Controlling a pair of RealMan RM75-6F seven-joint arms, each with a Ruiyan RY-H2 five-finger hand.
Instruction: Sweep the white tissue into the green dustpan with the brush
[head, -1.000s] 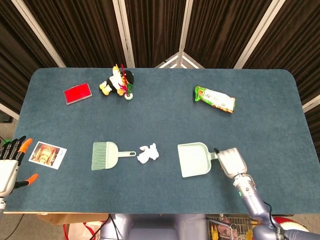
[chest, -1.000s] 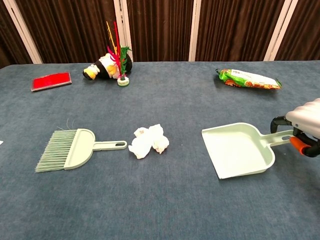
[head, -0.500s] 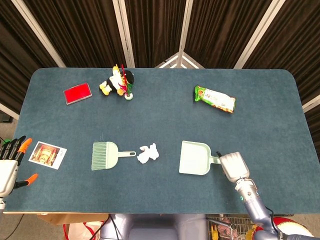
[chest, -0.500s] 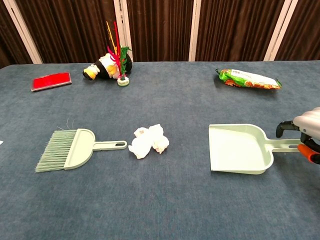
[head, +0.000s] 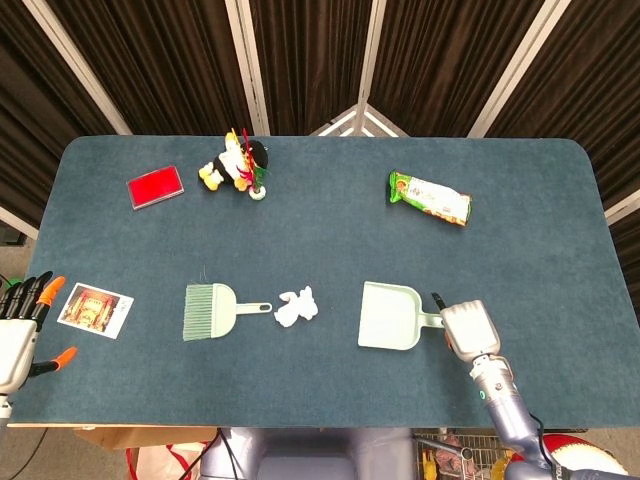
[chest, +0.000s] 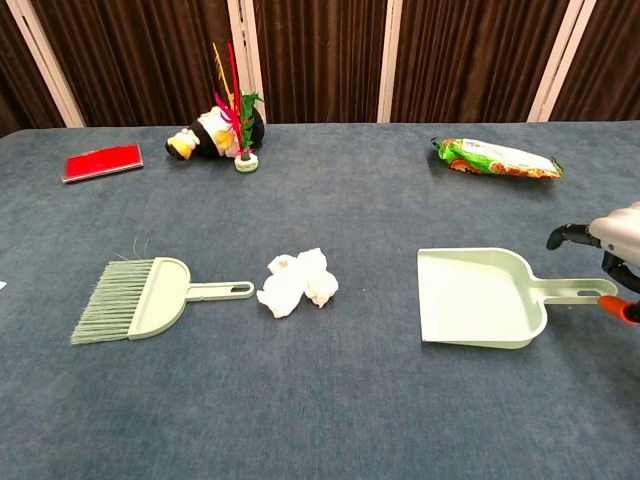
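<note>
The white tissue (head: 296, 307) (chest: 297, 282) lies crumpled at the table's middle. To its left is the pale green brush (head: 210, 311) (chest: 135, 300), flat on the table, handle pointing at the tissue, with no hand near it. The green dustpan (head: 390, 316) (chest: 480, 297) lies flat to the right, mouth facing the tissue. My right hand (head: 468, 328) (chest: 615, 255) is at the end of the dustpan's handle, fingers spread above and below it without closing on it. My left hand (head: 20, 330) hangs open off the table's left edge.
A photo card (head: 95, 309) lies near the left edge. At the back are a red flat box (head: 155, 187) (chest: 102, 162), a plush toy with a small plant (head: 238, 165) (chest: 215, 130), and a snack packet (head: 430, 196) (chest: 497, 158).
The dustpan was turned to face the tissue squarely and set down flat. Since then my right hand's fingers have lifted off its handle. The left hand, brush and tissue stayed still.
</note>
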